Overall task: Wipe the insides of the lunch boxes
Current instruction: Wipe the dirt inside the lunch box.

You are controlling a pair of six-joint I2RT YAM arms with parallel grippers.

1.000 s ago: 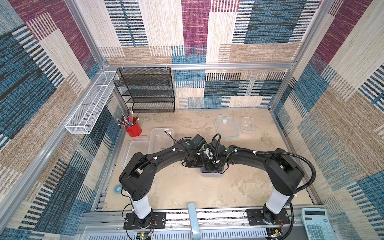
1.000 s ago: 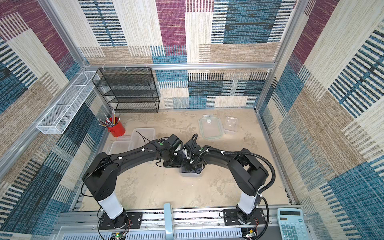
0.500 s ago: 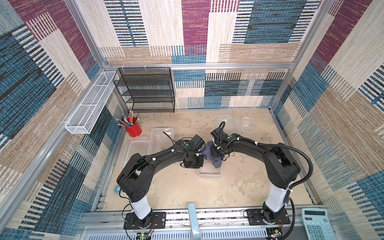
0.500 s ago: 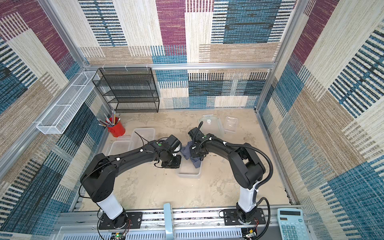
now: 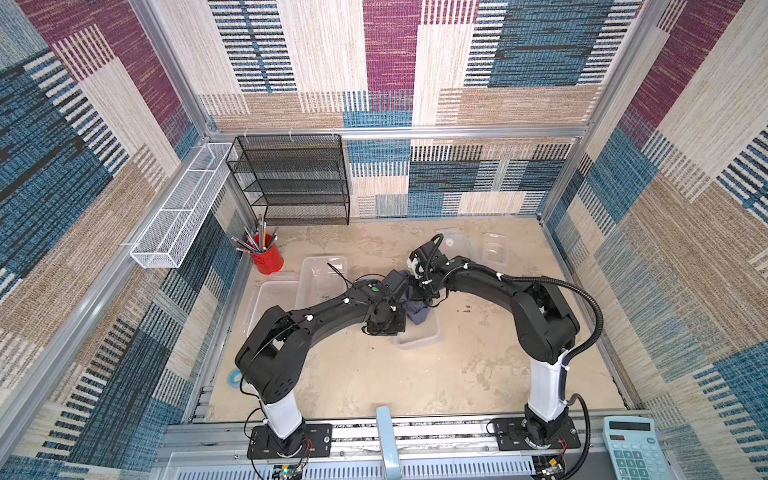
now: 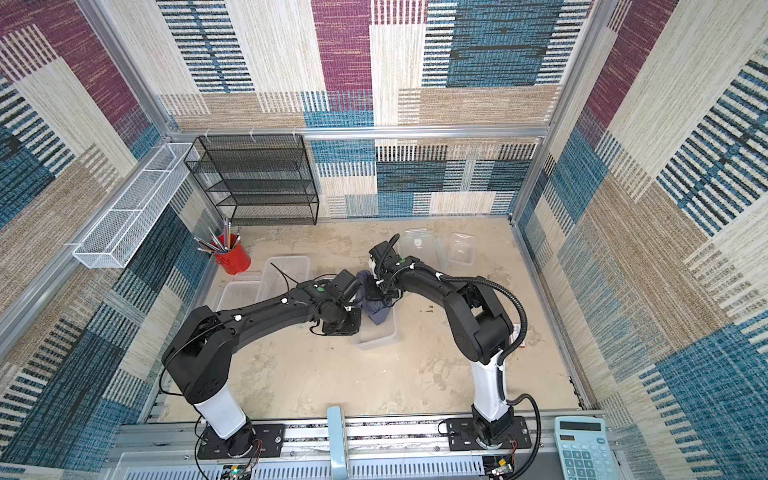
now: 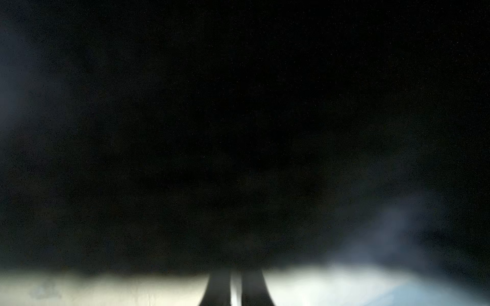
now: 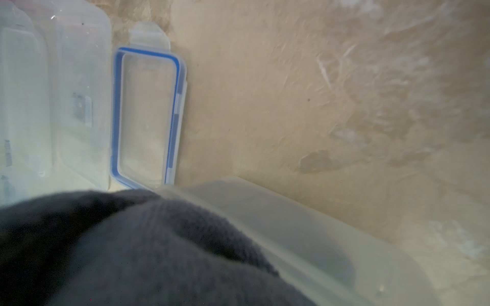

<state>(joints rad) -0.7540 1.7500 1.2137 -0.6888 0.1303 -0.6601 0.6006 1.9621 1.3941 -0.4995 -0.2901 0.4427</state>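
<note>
The small lunch box (image 5: 419, 338) (image 6: 377, 337) stands mid-table, translucent and open. A grey-blue cloth (image 5: 417, 312) (image 8: 132, 251) hangs from my right gripper (image 5: 420, 292), which is shut on it just above the box's far end; its lower folds dip inside. That gripper's fingers are hidden by the cloth. My left gripper (image 5: 384, 323) (image 7: 236, 275) sits at the box's left wall, fingers nearly together on a thin pale strip. Two bigger lunch boxes (image 5: 322, 280) (image 5: 272, 301) lie at the left. The small box's rim (image 8: 305, 233) shows in the right wrist view.
A blue-rimmed lid (image 8: 148, 114) lies beside the bigger tubs. Two more lids (image 5: 459, 245) (image 5: 495, 249) rest at the back right. A red cup of pencils (image 5: 266, 257) stands back left, by a black mesh rack (image 5: 291, 183). A calculator (image 5: 631, 449) lies off the table's front right.
My right gripper has risen out of the small box and drawn back toward the far side, pulling the cloth up with it. The left gripper stays at the box's left wall.
</note>
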